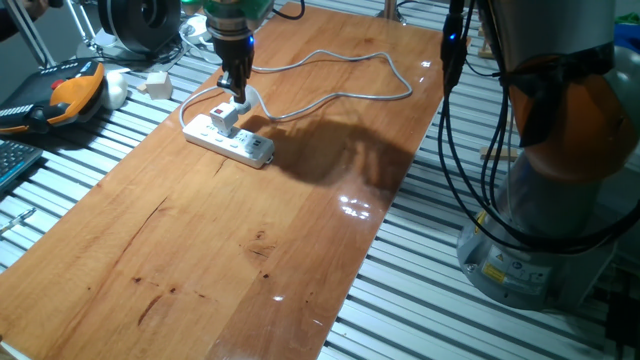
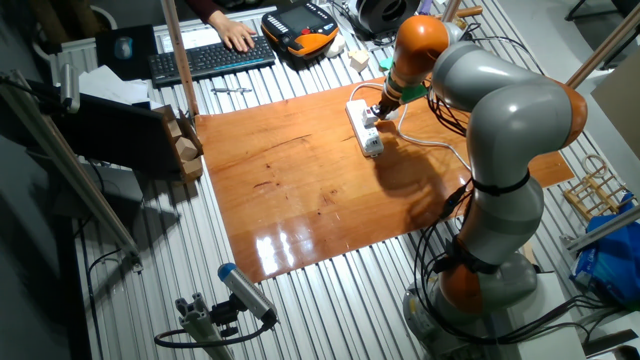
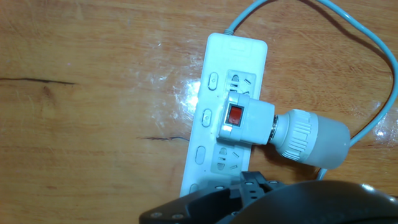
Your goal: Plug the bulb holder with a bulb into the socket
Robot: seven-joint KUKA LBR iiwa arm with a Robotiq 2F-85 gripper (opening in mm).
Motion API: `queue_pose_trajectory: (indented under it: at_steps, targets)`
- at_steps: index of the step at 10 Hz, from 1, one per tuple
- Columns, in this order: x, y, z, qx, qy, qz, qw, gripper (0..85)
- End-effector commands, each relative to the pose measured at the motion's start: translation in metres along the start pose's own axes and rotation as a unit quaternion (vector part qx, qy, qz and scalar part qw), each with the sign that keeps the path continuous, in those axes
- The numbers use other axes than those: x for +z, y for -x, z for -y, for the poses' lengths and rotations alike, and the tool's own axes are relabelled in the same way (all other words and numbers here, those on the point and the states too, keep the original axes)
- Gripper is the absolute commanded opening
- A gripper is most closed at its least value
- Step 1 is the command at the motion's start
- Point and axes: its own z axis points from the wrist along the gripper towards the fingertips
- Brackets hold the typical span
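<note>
Worktop of glossy orange-brown wood (image 1: 250, 250) fills the centre of both fixed views, carrying a long flat white power strip (image 3: 211, 118) whose pale grey cable (image 1: 370, 95) loops toward the upper right of the frame. Seated in the strip's middle outlet is a small white plug-type bulb holder with a red rocker switch and a round white bulb (image 3: 273, 127); in the hand view the bulb end juts off the strip's right edge, lying over the wood just beside the cable. The dark pincer (image 1: 236, 88) hangs directly above the holder in the upper left of one fixed view. Whether its fingers touch the plug or stand apart cannot be told; only a black blur of it crosses the bottom of the hand view.
</note>
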Motion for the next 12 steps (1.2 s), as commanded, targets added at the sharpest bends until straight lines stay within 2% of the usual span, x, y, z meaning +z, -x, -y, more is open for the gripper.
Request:
queue_pose_trajectory:
  at_steps: [1, 12]
  targets:
    - [-0.0001, 0.0000, 0.0000, 0.000, 0.000, -0.001, 1.0000, 0.0]
    - [0.0015, 0.0016, 0.0004, 0.001, 0.006, -0.004, 1.0000, 0.0]
